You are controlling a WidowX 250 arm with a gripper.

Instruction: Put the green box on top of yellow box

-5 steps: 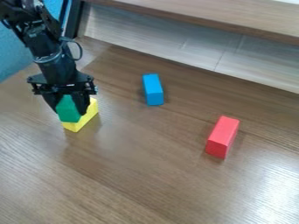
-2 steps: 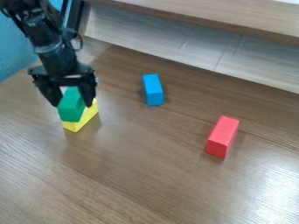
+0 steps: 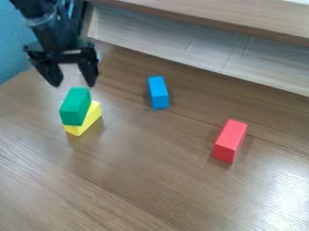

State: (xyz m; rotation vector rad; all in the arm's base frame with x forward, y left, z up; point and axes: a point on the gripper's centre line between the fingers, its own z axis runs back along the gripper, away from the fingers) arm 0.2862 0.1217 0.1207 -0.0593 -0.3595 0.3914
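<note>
In the camera view, the black two-finger end effector (image 3: 73, 85) hangs over the far left part of the tabletop (image 3: 151, 180), its fingers spread apart with nothing between them; the green rectangular box (image 3: 75, 107) lies below it and a little toward the near edge, apart from both fingertips; it rests on the yellow rectangular box (image 3: 91, 119), whose end toward the right edge sticks out from under it.

The green box's long axis runs mostly from the near edge toward the far edge; the yellow one's slants more to the right, so the pair sits slightly askew, though the stack looks steady; the blue rectangular box (image 3: 158, 92) lies nearer the far edge, and the red rectangular box (image 3: 230, 140) toward the right edge, both well apart from the stack.

The placing looks done; what remains is likely to lift straight clear, since a sideways or downward drift could knock the green box off.
</note>
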